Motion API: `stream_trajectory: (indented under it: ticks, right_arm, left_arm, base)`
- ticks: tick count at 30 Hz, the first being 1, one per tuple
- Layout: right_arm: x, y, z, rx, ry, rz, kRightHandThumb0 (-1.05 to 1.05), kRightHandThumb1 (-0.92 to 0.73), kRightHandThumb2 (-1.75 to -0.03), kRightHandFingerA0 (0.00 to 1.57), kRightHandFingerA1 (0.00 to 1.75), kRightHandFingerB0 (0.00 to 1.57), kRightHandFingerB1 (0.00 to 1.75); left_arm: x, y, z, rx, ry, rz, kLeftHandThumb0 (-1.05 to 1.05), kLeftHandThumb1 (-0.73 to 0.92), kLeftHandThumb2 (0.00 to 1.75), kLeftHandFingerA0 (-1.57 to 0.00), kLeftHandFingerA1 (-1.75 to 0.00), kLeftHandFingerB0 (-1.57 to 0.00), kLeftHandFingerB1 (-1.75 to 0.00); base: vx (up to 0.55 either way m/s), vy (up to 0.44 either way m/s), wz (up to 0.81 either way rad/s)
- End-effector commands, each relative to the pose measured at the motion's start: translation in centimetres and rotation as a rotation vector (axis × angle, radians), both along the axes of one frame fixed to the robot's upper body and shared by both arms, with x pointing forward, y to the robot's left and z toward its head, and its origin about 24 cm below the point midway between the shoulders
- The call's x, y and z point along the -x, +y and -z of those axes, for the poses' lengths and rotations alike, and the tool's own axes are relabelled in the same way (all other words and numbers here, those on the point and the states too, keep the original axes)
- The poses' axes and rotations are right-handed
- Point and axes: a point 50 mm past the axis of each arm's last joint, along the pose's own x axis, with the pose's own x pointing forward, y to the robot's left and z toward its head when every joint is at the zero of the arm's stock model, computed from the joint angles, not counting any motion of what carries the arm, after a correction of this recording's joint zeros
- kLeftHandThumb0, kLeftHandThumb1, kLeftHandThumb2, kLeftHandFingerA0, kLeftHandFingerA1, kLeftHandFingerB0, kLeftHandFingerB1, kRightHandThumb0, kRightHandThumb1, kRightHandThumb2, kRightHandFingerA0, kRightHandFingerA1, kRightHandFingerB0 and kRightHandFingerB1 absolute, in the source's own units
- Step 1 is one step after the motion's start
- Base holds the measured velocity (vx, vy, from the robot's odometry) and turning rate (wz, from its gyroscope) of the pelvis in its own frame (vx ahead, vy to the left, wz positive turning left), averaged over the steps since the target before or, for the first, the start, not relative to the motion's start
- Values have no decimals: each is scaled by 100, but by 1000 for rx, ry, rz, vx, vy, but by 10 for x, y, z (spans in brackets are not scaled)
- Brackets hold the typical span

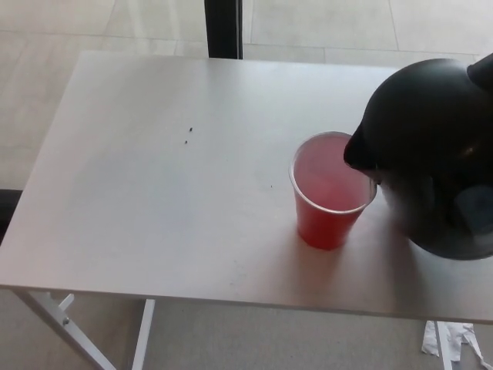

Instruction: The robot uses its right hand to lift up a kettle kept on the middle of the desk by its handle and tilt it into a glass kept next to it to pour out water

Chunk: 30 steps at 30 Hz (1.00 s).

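Observation:
A red plastic cup (331, 193) stands upright on the white desk (154, 193), right of its middle. Its inside looks pale red; I cannot tell the liquid level. A round black kettle (435, 154) fills the right edge of the head view, close beside the cup. Its spout (358, 153) reaches over the cup's right rim. The kettle's handle side is cut off by the picture's right edge. Whether the kettle rests on the desk or hangs just above it cannot be told. Neither hand shows.
Two tiny dark specks (187, 136) lie on the desk's left half. A black post (223, 27) stands behind the far edge. White desk legs (69, 327) and crumpled paper (454, 339) on the floor show below the front edge.

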Motion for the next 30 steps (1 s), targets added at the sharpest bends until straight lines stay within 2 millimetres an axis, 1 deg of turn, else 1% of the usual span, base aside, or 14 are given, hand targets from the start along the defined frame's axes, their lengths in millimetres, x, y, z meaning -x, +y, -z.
stream_trajectory:
  ticks: [1, 6, 7, 8, 10, 11, 12, 14, 15, 17, 18, 24, 27, 30]
  right_arm:
    - [6, -12, 36, -149, 102, 38, -13, -53, -91, 100, 162, 80, 93]
    - [11, -26, 51, -129, 147, 110, -19, -55, -93, 89, 175, 75, 150]
    - [16, -35, 61, -147, 203, 124, -21, -60, -77, 100, 161, 77, 90]
    - [19, -37, 63, -155, 202, 130, -19, -58, -80, 103, 165, 78, 83]
    - [20, -38, 65, -161, 199, 131, -20, -57, -85, 99, 169, 80, 87]
    - [23, -39, 67, -175, 206, 131, -26, -47, -102, 124, 135, 81, 90]
    - [25, -41, 68, -210, 209, 139, -15, -55, -85, 101, 163, 73, 70]
    - [29, -44, 71, -276, 214, 125, -18, -55, -86, 102, 157, 64, 59]
    - [30, -45, 72, -272, 222, 129, -19, -59, -76, 103, 152, 62, 58]
    - [31, -48, 73, -213, 242, 168, -23, -64, -63, 104, 150, 66, 56]
    - [32, -49, 74, -183, 250, 178, -25, -65, -63, 104, 151, 67, 56]
    - [35, -48, 74, -198, 306, 26, -26, -68, -63, 83, 164, 76, 65]
    - [35, -47, 72, -207, 331, -41, -34, -65, -60, 77, 103, 31, 38]
    - [35, -47, 70, -238, 377, -117, -35, -64, -59, 76, 82, 19, 33]
  left_arm:
    - [1, 1, -2, -4, -15, -5, -105, 73, 98, -67, -64, -52, -79]
    - [3, 3, -4, -2, -22, -7, -105, 72, 98, -67, -63, -53, -80]
    - [3, 3, -4, -13, -19, -5, -105, 75, 98, -67, -62, -53, -79]
    - [4, 4, -3, -8, -21, -10, -105, 55, 132, -70, -59, -51, -80]
    - [5, 4, -3, -4, -22, -13, -105, 55, 132, -68, -59, -49, -80]
    - [6, 4, -3, -2, -21, -14, -105, 54, 132, -68, -60, -50, -81]
    - [6, 4, -2, -1, -20, -17, -105, 56, 134, -68, -59, -52, -81]
    - [7, 4, -1, 0, -20, -21, -105, 54, 132, -67, -60, -51, -82]
    - [7, 4, -2, -1, -19, -23, -105, 73, 98, -66, -62, -50, -81]
    - [8, 4, -2, -21, -11, -11, -105, 56, 133, -67, -59, -50, -82]
    - [8, 4, -2, -21, -11, -12, -105, 75, 98, -66, -62, -51, -81]
    - [9, 5, -1, -21, -10, -21, -105, 75, 98, -66, -62, -51, -80]
    - [9, 5, -1, -12, -14, -26, -105, 73, 97, -69, -62, -49, -81]
    - [9, 7, 0, 1, 2, -40, -105, 72, 99, -70, -61, -51, -80]
  base:
    - [0, 0, 0]
    - [0, 0, 0]
    - [0, 0, 0]
    - [0, 0, 0]
    - [0, 0, 0]
    - [0, 0, 0]
    - [0, 0, 0]
    - [0, 0, 0]
    - [0, 0, 0]
    - [0, 0, 0]
    - [0, 0, 0]
    - [0, 0, 0]
    - [0, 0, 0]
    - [0, 0, 0]
